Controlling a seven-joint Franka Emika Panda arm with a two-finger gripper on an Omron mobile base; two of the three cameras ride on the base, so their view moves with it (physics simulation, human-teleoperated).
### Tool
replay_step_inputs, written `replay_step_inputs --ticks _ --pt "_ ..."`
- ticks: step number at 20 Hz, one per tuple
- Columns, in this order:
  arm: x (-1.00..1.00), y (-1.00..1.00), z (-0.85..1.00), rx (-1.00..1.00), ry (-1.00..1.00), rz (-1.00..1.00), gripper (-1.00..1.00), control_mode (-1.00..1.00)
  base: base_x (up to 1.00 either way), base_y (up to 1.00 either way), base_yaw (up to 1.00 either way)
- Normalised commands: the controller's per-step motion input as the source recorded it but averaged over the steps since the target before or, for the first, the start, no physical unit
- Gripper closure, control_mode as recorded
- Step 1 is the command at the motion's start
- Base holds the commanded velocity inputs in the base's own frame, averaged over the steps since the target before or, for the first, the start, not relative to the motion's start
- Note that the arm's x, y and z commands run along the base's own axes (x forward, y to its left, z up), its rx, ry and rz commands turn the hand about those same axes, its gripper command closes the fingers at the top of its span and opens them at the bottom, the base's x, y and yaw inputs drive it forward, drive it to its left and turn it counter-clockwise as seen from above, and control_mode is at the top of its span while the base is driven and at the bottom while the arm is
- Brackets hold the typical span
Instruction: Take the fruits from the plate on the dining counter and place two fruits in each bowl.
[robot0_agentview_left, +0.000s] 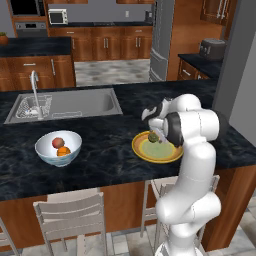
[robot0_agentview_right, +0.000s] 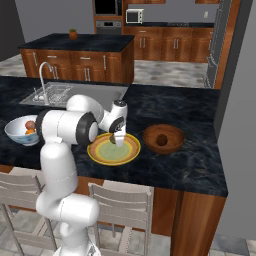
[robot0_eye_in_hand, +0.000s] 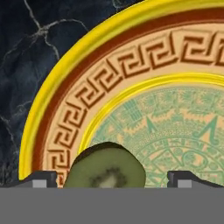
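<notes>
Green fruit (robot0_eye_in_hand: 107, 166) between tool (robot0_eye_in_hand: 111, 179) fingers over plate (robot0_eye_in_hand: 65, 109)

The dining counter (robot0_agentview_left: 100, 165) bears a white bowl (robot0_agentview_left: 58, 148), plate (robot0_agentview_left: 150, 152), and wooden bowl (robot0_agentview_right: 163, 138).

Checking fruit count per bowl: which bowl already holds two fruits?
The white bowl on the robot's left side of the counter: a reddish fruit and an orange fruit lie in it. The brown wooden bowl shows one.
</notes>
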Motion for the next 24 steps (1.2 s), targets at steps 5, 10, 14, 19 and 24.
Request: replay_step_inputs --ticks 5,10,14,19,24 --pt "0.17 0.14 -0.04 0.00 0.00 0.00 -1.00 -1.00 0.00 0.00 0.00" --pt "0.06 0.24 -0.05 0.00 0.00 0.00 -1.00 -1.00 0.00 0.00 0.00" --pt "0.00 0.07 -0.18 0.00 0.00 0.00 -1.00 -1.00 0.00 0.00 0.00" --pt "0.00 0.00 -0.19 0.00 0.00 0.00 -1.00 -1.00 0.00 0.00 0.00" --pt "0.00 -0.04 -0.10 0.00 0.00 0.00 -1.00 -1.00 0.00 0.00 0.00"
